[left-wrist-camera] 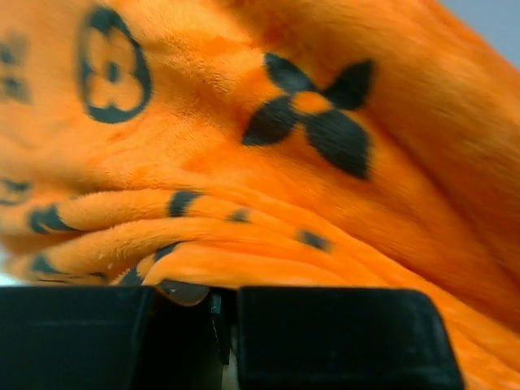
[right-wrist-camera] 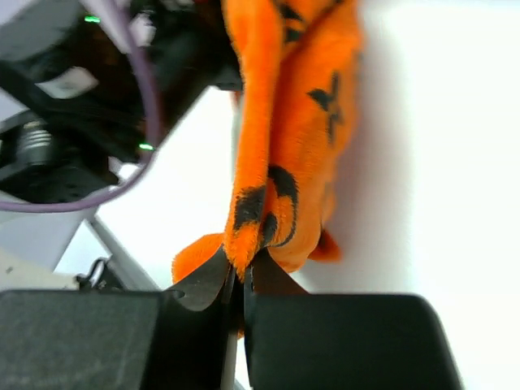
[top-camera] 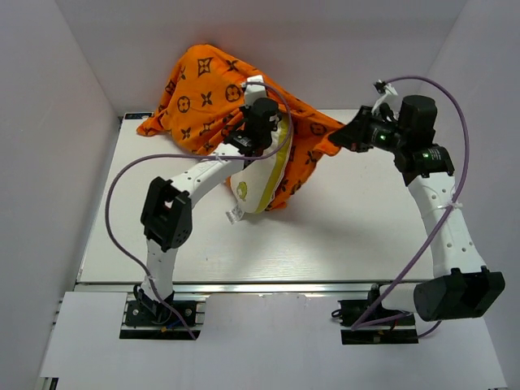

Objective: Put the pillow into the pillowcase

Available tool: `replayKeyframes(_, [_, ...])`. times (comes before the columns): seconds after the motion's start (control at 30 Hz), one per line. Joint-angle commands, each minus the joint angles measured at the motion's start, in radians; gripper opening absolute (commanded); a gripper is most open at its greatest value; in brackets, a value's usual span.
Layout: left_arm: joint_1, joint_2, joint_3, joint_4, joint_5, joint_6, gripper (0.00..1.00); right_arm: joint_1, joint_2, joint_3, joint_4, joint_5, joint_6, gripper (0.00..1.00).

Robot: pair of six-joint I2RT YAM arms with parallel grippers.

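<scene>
The orange pillowcase (top-camera: 203, 89) with black motifs is lifted off the table and draped over the upper part of the cream pillow (top-camera: 258, 185). The pillow's lower end and yellow band stick out below the fabric. My left gripper (top-camera: 248, 138) is at the case's middle, above the pillow, shut on bunched folds of the pillowcase (left-wrist-camera: 268, 187), which fill the view ahead of the left gripper (left-wrist-camera: 221, 296). My right gripper (top-camera: 340, 135) holds the right-hand corner. Up close, that right gripper (right-wrist-camera: 244, 280) is shut on the pillowcase (right-wrist-camera: 280, 122) edge, which is pulled taut.
The white table (top-camera: 341, 236) is boxed in by pale walls at the back and both sides. A small white tag (top-camera: 235, 214) hangs by the pillow's lower end. Purple cables loop off both arms. The left arm's dark hardware (right-wrist-camera: 65, 122) sits close beside the held cloth.
</scene>
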Motion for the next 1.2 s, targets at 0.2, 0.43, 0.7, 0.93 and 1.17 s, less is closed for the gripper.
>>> replayKeyframes(0.2, [0.066,0.385,0.546,-0.372,0.161,-0.064,0.41,-0.139,-0.067,-0.150,0.114,-0.057,-0.148,0.19])
replayKeyframes(0.43, [0.081,0.123,0.272,-0.196,0.606,-0.027,0.85,-0.239,-0.078,-0.176,0.179,0.024,-0.246,0.59])
replayKeyframes(0.7, [0.084,-0.248,-0.035,-0.217,0.936,0.060,0.78,-0.247,-0.141,-0.258,0.325,-0.236,-0.493,0.89])
replayKeyframes(0.93, [0.084,-0.438,-0.260,-0.438,0.789,0.109,0.76,-0.031,0.052,-0.263,0.211,-0.046,-0.245,0.89])
replayKeyframes(1.17, [0.066,-0.443,-0.507,-0.372,0.660,0.086,0.75,0.135,0.273,-0.184,0.259,0.120,-0.038,0.89])
